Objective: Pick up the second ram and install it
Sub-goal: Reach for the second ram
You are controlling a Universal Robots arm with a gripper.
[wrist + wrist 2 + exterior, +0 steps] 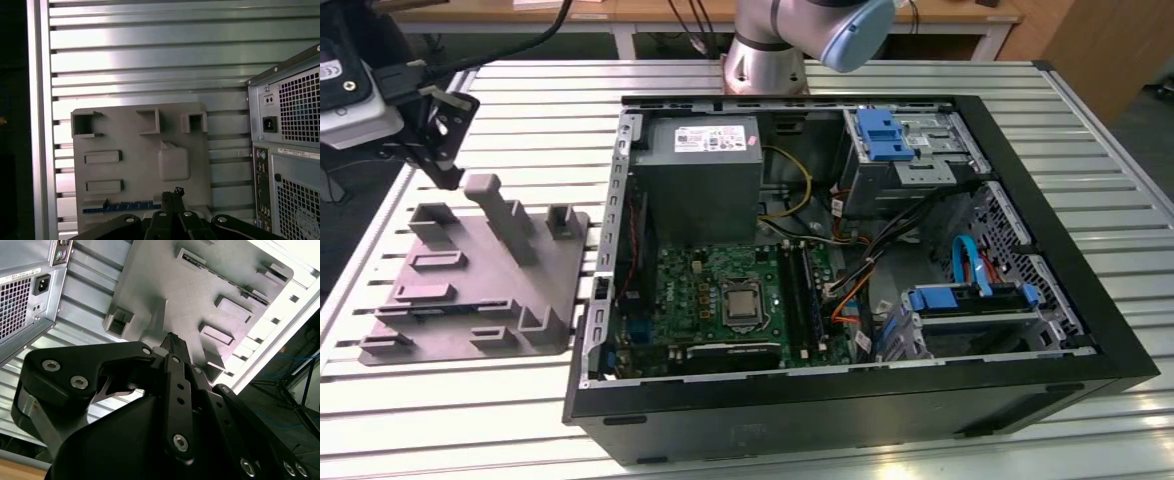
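The second ram [122, 206] is sitting in a long narrow slot of the grey holder plate [140, 150]. In the first wrist view it is showing as a thin dark-bluish strip near the plate's edge, on the side away from the three upright pockets. I am holding my pincer [175, 192] above that plate, and its black fingertips [172, 337] are pressing together with nothing between them; both wrist views are showing them meeting in one narrow point. I am not touching the ram or the plate: in the exterior view my pincer [447, 178] is hanging in the air over the far corner of the plate, on the exterior view's left. The plate is lying flat on the slatted metal worktop [467, 400], just beside the open computer case [1067, 300], whose rear panel with its fan grille and power socket is facing the plate. Inside the case the green motherboard [707, 290] is lying in front of the grey power supply [700, 175], with the processor socket [744, 305] near its middle. Blue drive latches [881, 135] are showing toward the exterior view's right. I cannot tell whether the memory slots beside the socket are filled.
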